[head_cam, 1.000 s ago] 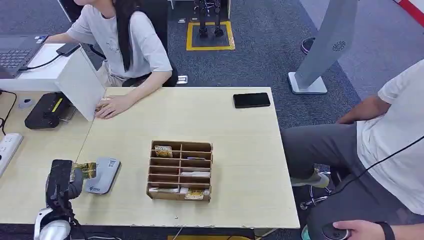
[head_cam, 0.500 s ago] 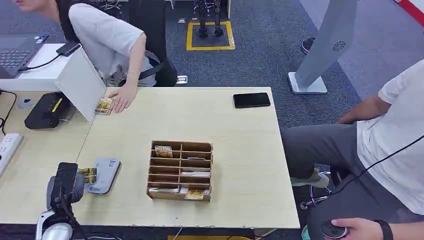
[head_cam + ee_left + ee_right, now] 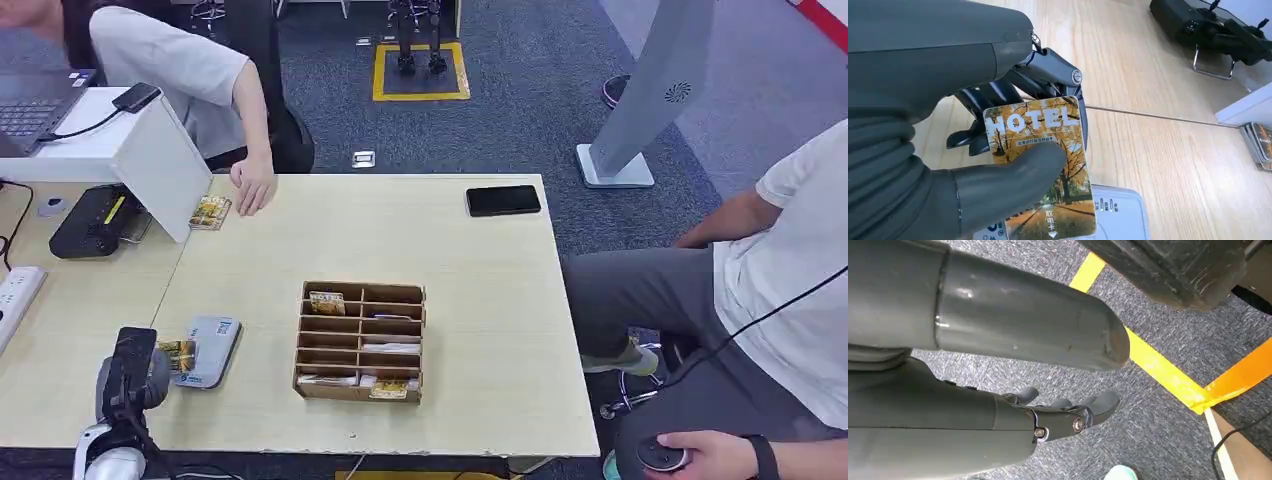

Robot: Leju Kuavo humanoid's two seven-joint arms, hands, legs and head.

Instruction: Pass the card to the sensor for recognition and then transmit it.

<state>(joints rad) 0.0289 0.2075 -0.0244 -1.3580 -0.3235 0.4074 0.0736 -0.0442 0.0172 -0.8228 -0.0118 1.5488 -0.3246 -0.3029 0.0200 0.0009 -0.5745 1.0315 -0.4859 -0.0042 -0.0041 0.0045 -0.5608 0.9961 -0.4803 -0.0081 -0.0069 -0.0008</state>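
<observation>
On the wooden table [image 3: 460, 260], my left hand [image 3: 135, 368] pinches the card [image 3: 1040, 165] just over the sensor [image 3: 205, 350] beside it, while my right hand [image 3: 1068, 415] hangs empty, fingers loosely apart, over the floor.

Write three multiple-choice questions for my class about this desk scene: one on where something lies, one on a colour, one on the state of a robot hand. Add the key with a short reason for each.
1. Where does the black phone lie?
A. at the table's far edge, toward the right corner
B. inside the wooden organizer
C. on the card reader

2. What colour is the word HOTEL on the card?
A. red
B. white
C. black

3. What is the left hand doing?
A. hanging open over the carpet
B. pressing flat on the table
C. holding the card beside the grey card reader

Key: 1 A, the phone sits alone on the table, far from the wooden organizer. 2 B, the left wrist view shows white letters over autumn trees. 3 C, the thumb lies across the card's face and fingers show behind it.
</observation>
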